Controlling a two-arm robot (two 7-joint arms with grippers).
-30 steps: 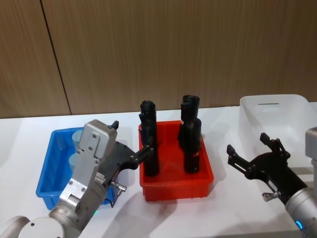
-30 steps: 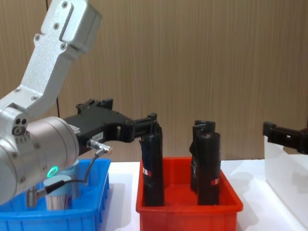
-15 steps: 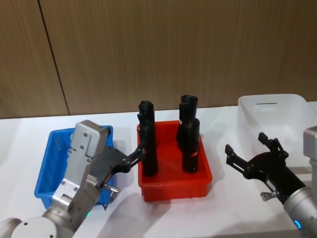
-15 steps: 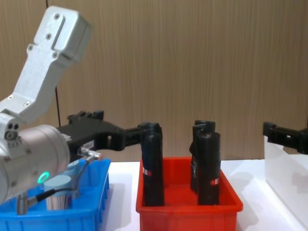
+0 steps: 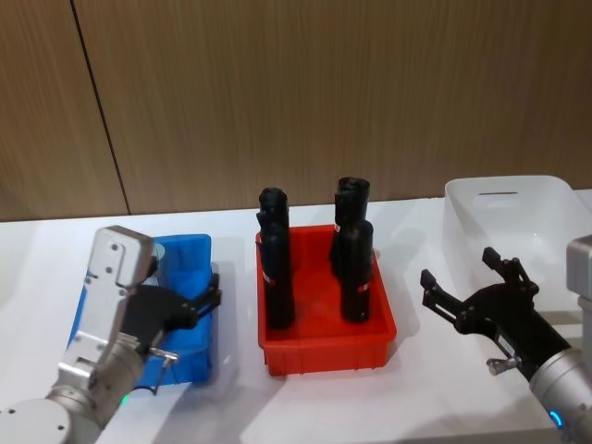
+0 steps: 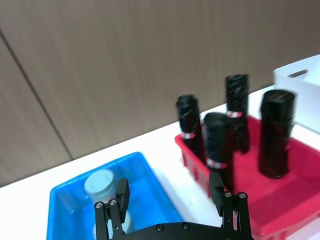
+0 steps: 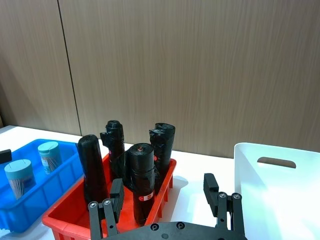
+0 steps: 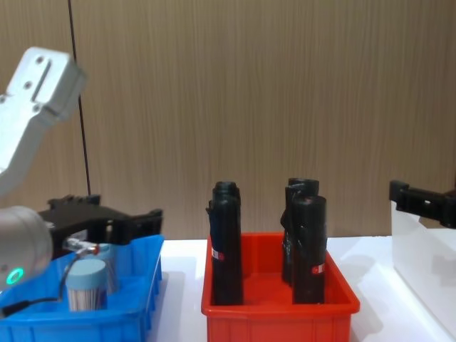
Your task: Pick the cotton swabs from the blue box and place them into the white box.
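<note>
Since a moment ago, the left end effector (image 5: 215,294) has pulled back from the red bin (image 5: 324,351) and its black cylinders (image 5: 276,277), and now sits over the right side of the blue box (image 5: 190,252). In the left wrist view we see its fingers (image 6: 122,192) spread wide with nothing between them. The chest view puts it just above the box's rim, and we see no contact with anything.

Two cotton swabs jars (image 7: 48,154) stand upright in the blue box, pale blue lids on, one nearer us (image 7: 20,177) than the other. In the chest view the near jar (image 8: 85,285) rises just under the left end effector (image 8: 142,221).

At our right, the right end effector (image 5: 460,268) hangs wide open and empty above the bench (image 5: 425,388), between the red bin and the white box (image 5: 518,183). We see no jar in the part of the white box that shows.
</note>
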